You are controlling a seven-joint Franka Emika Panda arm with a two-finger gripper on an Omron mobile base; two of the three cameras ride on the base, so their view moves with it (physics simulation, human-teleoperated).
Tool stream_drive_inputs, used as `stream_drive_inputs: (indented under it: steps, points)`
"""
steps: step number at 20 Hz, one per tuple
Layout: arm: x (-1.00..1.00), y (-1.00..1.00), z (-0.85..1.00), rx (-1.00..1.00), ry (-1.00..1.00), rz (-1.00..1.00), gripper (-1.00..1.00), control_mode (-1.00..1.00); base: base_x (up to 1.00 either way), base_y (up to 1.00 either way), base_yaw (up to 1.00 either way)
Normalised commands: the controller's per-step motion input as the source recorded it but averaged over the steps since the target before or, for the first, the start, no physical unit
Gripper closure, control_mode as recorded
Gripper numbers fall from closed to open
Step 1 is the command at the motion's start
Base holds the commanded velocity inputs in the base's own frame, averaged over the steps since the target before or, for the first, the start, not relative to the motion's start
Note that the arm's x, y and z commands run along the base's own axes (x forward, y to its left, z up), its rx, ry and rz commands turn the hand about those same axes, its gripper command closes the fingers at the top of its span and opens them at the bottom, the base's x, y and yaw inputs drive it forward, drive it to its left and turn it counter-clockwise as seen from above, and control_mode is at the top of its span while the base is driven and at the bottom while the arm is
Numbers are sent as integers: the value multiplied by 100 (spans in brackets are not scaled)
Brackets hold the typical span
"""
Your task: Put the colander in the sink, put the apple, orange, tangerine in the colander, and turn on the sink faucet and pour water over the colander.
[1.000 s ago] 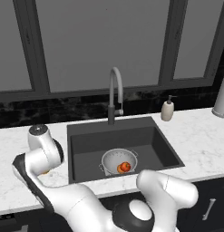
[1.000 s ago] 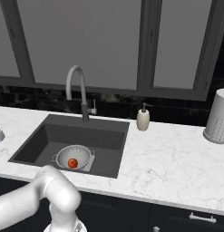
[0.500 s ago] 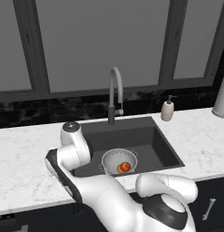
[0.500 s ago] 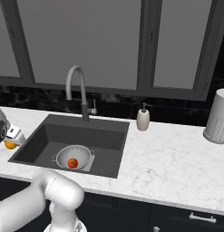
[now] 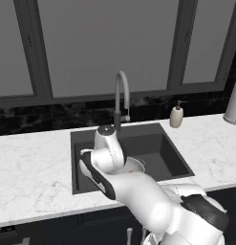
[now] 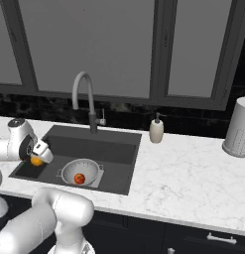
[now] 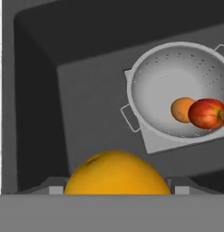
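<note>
The gripper [image 6: 38,156] with the orange [image 7: 117,173] clamped in it hangs over the left end of the sink [image 6: 116,149], and the dark floor between it and the colander [image 7: 181,90] is bare, so that path is open. Inside the colander the apple [image 7: 207,113] and tangerine [image 7: 182,109] sit together on one side, leaving most of the bowl free. The faucet [image 6: 86,101] arches over the back rim, looks well apart from the colander, though depth is hard to judge.

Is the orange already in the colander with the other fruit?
No. The orange is held in the gripper over the sink, while the colander holds just the apple and tangerine.
</note>
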Motion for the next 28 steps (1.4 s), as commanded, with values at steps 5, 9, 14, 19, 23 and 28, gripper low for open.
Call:
stream_drive_inputs:
  steps: [5,9,14,19,23,28]
  points:
    - [12,-100,-7,0,0,-6,100,-100,0,0,0]
    - [25,-66,-18,0,0,0,100,-100,0,0,0]
    - [35,-7,-17,0,0,0,100,-100,0,0,0]
    - [40,0,-19,-1,0,0,100,-100,0,0,0]
    - [29,0,-28,-4,0,0,100,-100,0,0,0]
    - [14,0,-31,-5,0,0,100,-100,0,0,0]
